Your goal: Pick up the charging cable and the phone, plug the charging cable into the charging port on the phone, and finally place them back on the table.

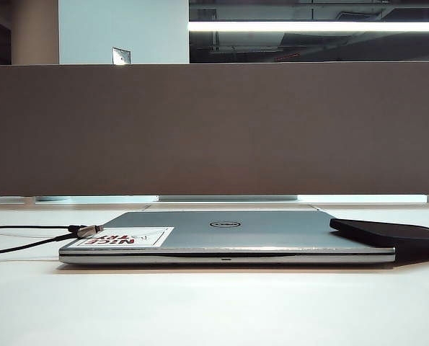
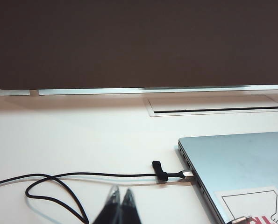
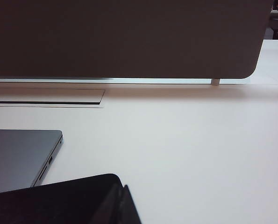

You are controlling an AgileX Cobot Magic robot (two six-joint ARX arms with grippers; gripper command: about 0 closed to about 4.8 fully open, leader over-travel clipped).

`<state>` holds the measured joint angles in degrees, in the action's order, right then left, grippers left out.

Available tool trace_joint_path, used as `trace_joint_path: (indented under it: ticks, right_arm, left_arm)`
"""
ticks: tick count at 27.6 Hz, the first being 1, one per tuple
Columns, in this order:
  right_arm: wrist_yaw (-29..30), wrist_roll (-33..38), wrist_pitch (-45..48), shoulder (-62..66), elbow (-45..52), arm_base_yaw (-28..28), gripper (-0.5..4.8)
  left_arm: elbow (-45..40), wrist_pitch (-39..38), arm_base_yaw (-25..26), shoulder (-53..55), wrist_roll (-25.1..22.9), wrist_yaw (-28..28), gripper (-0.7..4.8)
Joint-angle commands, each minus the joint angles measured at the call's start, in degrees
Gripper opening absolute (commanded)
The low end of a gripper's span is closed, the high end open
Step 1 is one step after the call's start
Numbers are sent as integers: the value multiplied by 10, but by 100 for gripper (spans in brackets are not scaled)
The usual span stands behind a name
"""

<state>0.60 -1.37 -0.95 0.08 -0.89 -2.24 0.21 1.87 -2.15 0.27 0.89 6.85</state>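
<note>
Exterior view looks low across the white table (image 1: 214, 310) at a closed silver Dell laptop (image 1: 228, 238) lying flat in the middle, with the grey-brown divider panel (image 1: 214, 130) standing behind it. A white sticker with red lettering (image 1: 124, 237) sits on the laptop's lid near its left corner. The charging cable (image 1: 27, 238) comes in from the left edge as two thin black strands and ends in a silvery plug (image 1: 90, 231) that rests at the laptop's left corner, just beside the sticker. The phone (image 1: 387, 232), a flat black slab, lies on the laptop's right corner and sticks out past its edge over the table. Neither gripper shows in this view. Left wrist view shows the left gripper (image 2: 119, 207) at the lower edge of its picture, its dark fingers pressed together and holding nothing, poised above the table just beside a loop of the black cable (image 2: 59, 186); a short dark collar and metal tip of the cord (image 2: 176, 176) reach the laptop's side edge (image 2: 195, 179), though whether the tip sits in a socket there cannot be told. Right wrist view shows the right gripper (image 3: 120, 205) likewise closed and empty, its fingers low in the picture and close to the phone's rounded black corner (image 3: 59, 198), with the laptop's corner (image 3: 26, 158) beyond it; whether the fingers touch the phone cannot be told. A slotted cable hatch (image 3: 45, 97) is set into the tabletop near the divider.
</note>
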Motion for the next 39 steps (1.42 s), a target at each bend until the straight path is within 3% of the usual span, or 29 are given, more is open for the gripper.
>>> trace_joint_path:
  ticks: [1,8,17,21,29,39]
  right_arm:
    - [0,-4,12,-1,-3,0,-1]
    - [0,35,12,-1,-3,0,-1]
    - [-1,35,16,-1,-19,0,-1]
    - [-1,43,-6,6,-67,1,-1]
    - [5,78,-9,72,-168,1,-2]
    - [47,78,-5,174,-266,2,-2]
  left_arm:
    - [3,7,0,0,-5,0,-5]
    - [3,7,0,0,-5,0,-5]
    - [3,16,0,0,14,0,-5]
    - [14,56,0,0,27,0,-5]
    - [58,56,0,17,30,0,-5]
    - [116,85,-1,140,28,0,-5]
